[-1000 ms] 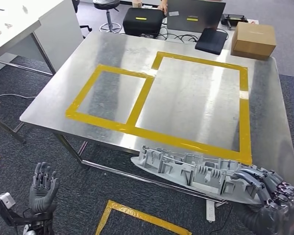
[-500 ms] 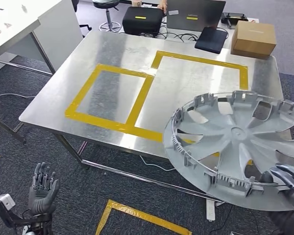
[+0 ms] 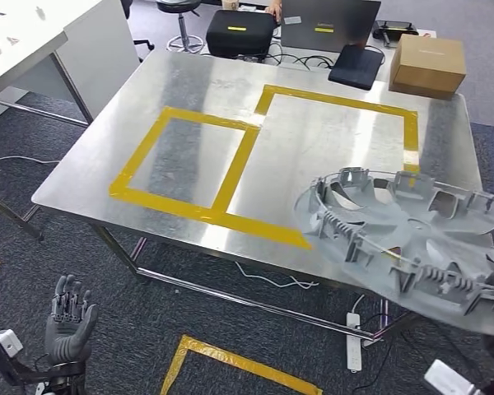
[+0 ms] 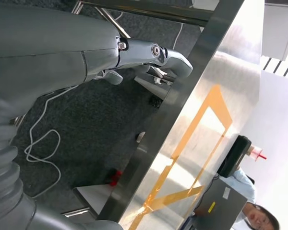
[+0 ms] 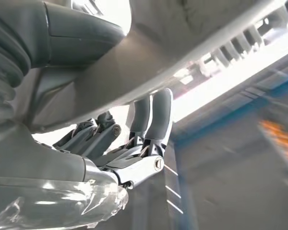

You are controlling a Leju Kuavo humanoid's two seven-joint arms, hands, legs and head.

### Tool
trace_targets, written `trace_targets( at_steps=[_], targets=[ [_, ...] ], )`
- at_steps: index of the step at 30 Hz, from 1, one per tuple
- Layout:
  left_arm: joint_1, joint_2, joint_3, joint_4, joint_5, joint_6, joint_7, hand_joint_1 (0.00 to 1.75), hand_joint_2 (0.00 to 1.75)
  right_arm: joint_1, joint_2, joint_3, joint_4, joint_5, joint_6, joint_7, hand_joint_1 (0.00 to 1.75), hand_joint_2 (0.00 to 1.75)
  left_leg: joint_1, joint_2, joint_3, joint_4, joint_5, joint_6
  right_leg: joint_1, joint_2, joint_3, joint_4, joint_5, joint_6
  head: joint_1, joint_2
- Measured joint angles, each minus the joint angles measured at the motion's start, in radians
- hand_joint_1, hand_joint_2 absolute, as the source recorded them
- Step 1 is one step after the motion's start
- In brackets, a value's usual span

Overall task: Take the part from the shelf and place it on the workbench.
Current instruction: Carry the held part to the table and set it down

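the grey wheel cover hangs tilted over the workbench edge at lower right of the head view, gripped by the right hand. the left hand, lower left, holds nothing, fingers apart.

head view: high, facing forward and down over the steel workbench with yellow tape frames | left wrist view: turned, close behind the open left hand, below the bench edge, sharing that workbench | right wrist view: close under the grey plastic wheel cover, behind the right hand gripping it; blurred
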Motion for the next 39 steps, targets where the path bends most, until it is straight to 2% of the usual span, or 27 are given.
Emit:
trace_targets(
  at_steps=[4,9,13,19,24,27,39],
  targets=[
    [0.001,-0.017,0.037,-0.009,-0.035,-0.036,0.007,0.0,1.75,0.037,-0.014,-0.048,0.044,-0.207,0.153,0.112,1.75,1.75,0.0,0.0,0.0,0.0,0.0,0.0,0.0,0.0,0.0,0.0,0.0,0.001,0.0,0.0],
    [-0.007,-0.032,0.077,-0.009,-0.079,-0.07,0.001,0.0,1.75,0.078,-0.014,-0.152,0.104,-0.457,0.339,0.162,1.75,1.75,0.0,0.0,0.001,0.0,-0.002,0.001,-0.001,0.001,0.0,0.0,-0.001,0.001,0.0,0.0],
    [-0.015,-0.035,0.093,-0.007,-0.095,-0.076,-0.009,0.0,1.75,0.088,-0.014,-0.238,0.159,-0.558,0.441,0.201,1.75,1.75,0.0,0.0,0.001,0.0,-0.002,0.001,-0.001,0.001,0.0,0.0,-0.001,0.001,0.0,0.0],
    [-0.026,-0.036,0.109,0.006,-0.105,-0.087,-0.025,0.0,1.75,0.084,-0.014,-0.314,0.216,-0.575,0.519,0.22,1.75,1.75,0.0,0.0,0.001,0.0,-0.002,0.001,-0.001,0.0,0.0,0.0,-0.001,0.001,0.0,0.0],
    [-0.034,-0.036,0.118,0.02,-0.113,-0.094,-0.035,0.0,1.75,0.078,-0.02,-0.329,0.241,-0.601,0.611,0.257,1.75,1.75,0.0,0.0,0.002,0.0,-0.002,0.001,-0.001,0.001,0.001,0.0,-0.001,0.001,0.0,0.0],
    [-0.042,-0.034,0.121,0.037,-0.125,-0.099,-0.046,0.0,1.75,0.06,-0.046,-0.329,0.262,-0.607,0.659,0.286,1.75,1.75,0.0,0.001,0.003,0.0,-0.003,0.002,-0.001,0.002,0.002,0.0,-0.001,0.001,0.0,0.0],
    [-0.052,-0.034,0.134,0.066,-0.136,-0.115,-0.057,0.0,1.75,0.013,-0.148,-0.266,0.289,-0.454,0.667,0.306,1.75,1.75,-0.001,0.001,0.004,0.001,-0.003,0.002,-0.001,0.002,0.004,0.0,0.0,0.002,0.0,0.0]
  ],
)
